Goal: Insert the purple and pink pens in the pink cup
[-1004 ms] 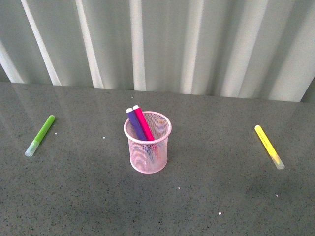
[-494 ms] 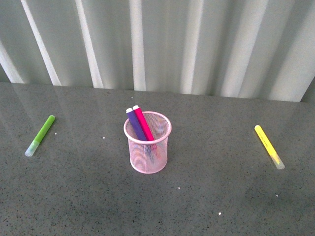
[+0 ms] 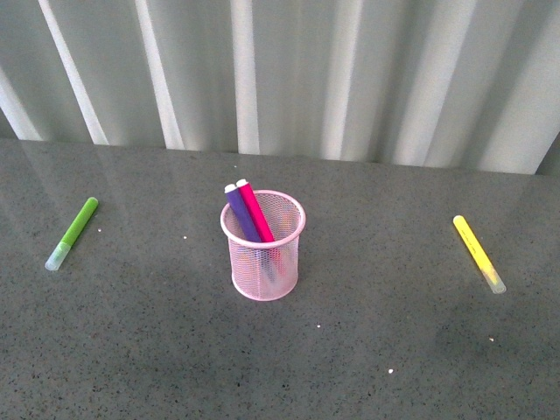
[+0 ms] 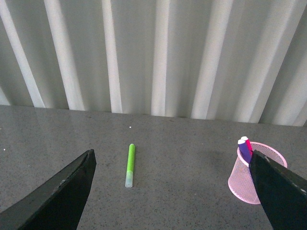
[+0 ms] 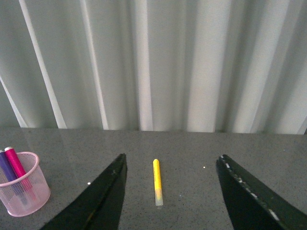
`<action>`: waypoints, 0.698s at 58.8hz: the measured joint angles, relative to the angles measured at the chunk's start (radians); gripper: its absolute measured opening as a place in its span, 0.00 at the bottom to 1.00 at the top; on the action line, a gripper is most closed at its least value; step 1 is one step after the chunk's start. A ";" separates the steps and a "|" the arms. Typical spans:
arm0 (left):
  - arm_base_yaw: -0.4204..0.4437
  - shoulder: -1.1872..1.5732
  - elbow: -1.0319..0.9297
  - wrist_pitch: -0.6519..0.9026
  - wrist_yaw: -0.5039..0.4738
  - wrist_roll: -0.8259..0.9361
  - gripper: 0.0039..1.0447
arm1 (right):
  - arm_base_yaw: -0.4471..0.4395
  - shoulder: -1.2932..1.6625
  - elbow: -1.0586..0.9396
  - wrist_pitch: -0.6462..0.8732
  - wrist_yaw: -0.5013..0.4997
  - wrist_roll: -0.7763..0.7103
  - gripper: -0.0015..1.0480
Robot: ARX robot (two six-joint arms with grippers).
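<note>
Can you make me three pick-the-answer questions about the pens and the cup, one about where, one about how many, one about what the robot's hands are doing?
1. Where is the green pen?
A. in the cup
B. flat on the table
C. under the yellow pen

2. How many pens stand in the pink cup?
A. two
B. none
C. four

3. What state are both end effectors in?
A. shut on pens
B. open, holding nothing
C. inside the cup

Answers:
1 B, it lies alone, left of the cup.
2 A, the purple pen and pink pen.
3 B, the left end effector and right end effector are spread apart, empty.
</note>
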 joint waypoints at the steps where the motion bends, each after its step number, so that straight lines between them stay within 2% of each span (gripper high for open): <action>1: 0.000 0.000 0.000 0.000 0.000 0.000 0.94 | 0.000 0.000 0.000 0.000 0.000 0.000 0.69; 10: 0.000 0.000 0.000 0.000 0.000 0.000 0.94 | 0.000 0.000 0.000 0.000 0.000 0.001 0.95; 14: 0.000 0.000 0.000 0.000 0.000 0.000 0.94 | 0.000 0.000 0.000 0.000 0.000 0.002 0.93; 41: 0.000 0.000 0.000 0.000 0.000 0.000 0.94 | 0.000 0.000 0.000 -0.001 0.000 0.002 0.93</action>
